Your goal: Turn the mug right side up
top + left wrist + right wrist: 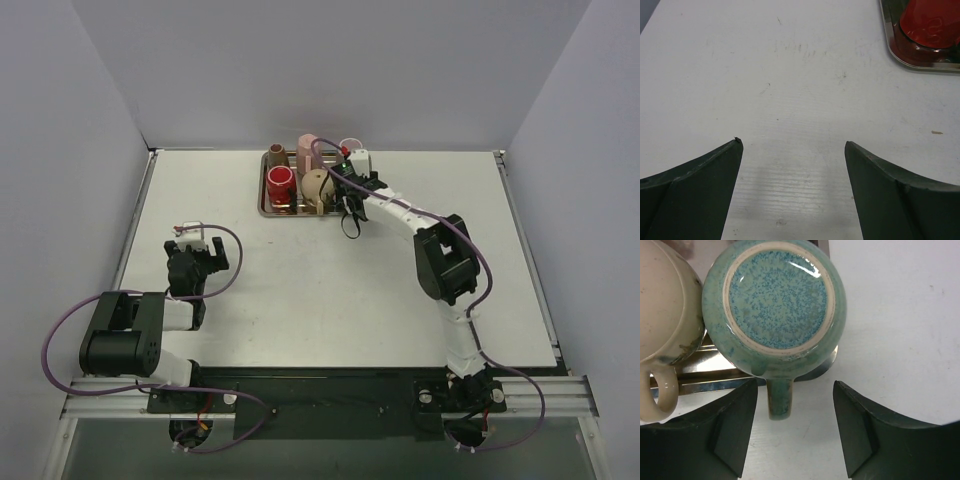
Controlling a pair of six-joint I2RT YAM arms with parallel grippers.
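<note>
A teal glazed mug [777, 295] stands upside down at the tray's near right corner, its speckled base facing the right wrist camera. Its handle [780, 399] points out over the table and lies between the fingers of my right gripper [796, 383], nearer the left finger. The jaws stand apart and neither pad presses on the handle. In the top view my right gripper [348, 200] hangs over that corner and hides the mug. My left gripper [198, 238] is open over bare table at the left, its fingers [715, 175] holding nothing.
The metal tray [272, 211] at the back centre also holds a red mug [281, 181], a beige mug [317, 187], a pink cup [308, 150] and a brown cup [277, 155]. A cream mug [665, 305] touches the teal one on its left.
</note>
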